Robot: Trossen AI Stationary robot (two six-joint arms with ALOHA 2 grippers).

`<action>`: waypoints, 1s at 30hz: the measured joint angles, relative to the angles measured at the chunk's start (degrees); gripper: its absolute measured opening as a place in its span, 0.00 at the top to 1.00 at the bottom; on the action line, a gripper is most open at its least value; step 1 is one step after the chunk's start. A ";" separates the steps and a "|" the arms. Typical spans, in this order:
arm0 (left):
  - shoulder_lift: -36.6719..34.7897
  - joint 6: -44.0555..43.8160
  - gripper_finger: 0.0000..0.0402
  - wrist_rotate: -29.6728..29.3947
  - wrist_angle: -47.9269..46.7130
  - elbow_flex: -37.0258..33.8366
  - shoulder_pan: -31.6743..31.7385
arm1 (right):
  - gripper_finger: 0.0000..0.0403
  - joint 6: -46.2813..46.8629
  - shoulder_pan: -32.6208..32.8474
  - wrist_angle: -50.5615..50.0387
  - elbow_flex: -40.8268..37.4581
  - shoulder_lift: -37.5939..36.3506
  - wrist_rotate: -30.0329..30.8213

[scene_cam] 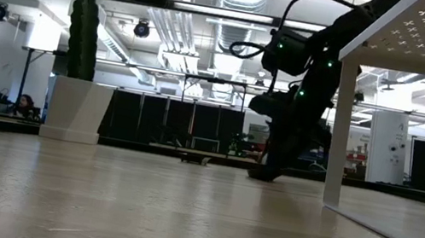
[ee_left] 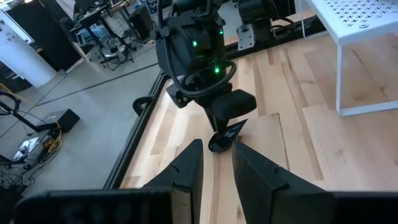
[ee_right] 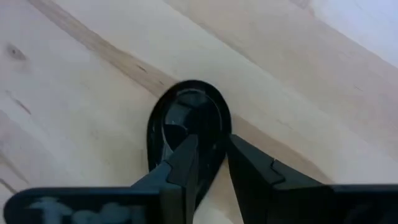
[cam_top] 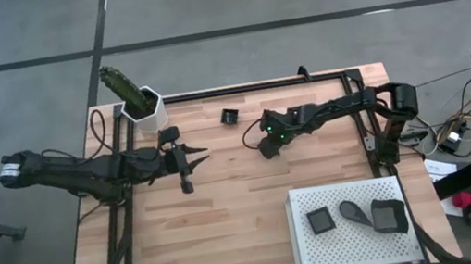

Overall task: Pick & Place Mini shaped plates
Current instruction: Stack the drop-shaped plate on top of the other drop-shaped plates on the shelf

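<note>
Reaching for a glossy black teardrop-shaped mini plate (ee_right: pixel 186 127) at mid-table, the right gripper (ee_right: pixel 208 152) has its fingers still parted. Three dark plates (cam_top: pixel 359 217) rest on the white perforated tray (cam_top: pixel 329 254); one square plate (cam_top: pixel 230 115) lies far. Left gripper (cam_top: pixel 191 162) hovers parted.

Teardrop plate (ee_right: pixel 186 127): near end covered by the right gripper (ee_right: pixel 208 163) fingers; not yet gripped.
Small dark plate (cam_top: pixel 230 115): square in shape.
Cactus (scene_cam: pixel 83 35): top clear of the left arm.
</note>
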 joint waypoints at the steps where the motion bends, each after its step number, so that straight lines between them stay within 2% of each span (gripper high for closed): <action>1: 0.00 0.00 0.79 -0.01 -0.02 0.00 0.00 | 0.80 0.06 -0.05 0.26 0.02 0.30 0.00; 11: 0.09 0.00 0.79 0.01 -0.07 0.00 0.00 | 0.77 0.31 -0.60 -0.16 -0.09 2.24 0.90; 17: 0.09 0.00 0.79 0.01 -0.07 0.00 0.00 | 0.81 0.11 -0.60 -0.12 -0.08 2.16 0.18; 22: 0.09 0.00 0.79 0.00 -0.08 0.00 0.00 | 0.84 -0.72 -0.58 -0.17 -0.07 2.16 -0.43; 28: 0.09 -0.02 0.79 0.01 -0.09 0.00 0.00 | 0.96 -2.82 -0.58 -0.08 -0.07 2.05 -0.42; 30: 0.09 -0.02 0.79 0.01 -0.09 0.00 0.00 | 0.97 -3.28 -0.58 -0.10 -0.02 1.92 -0.44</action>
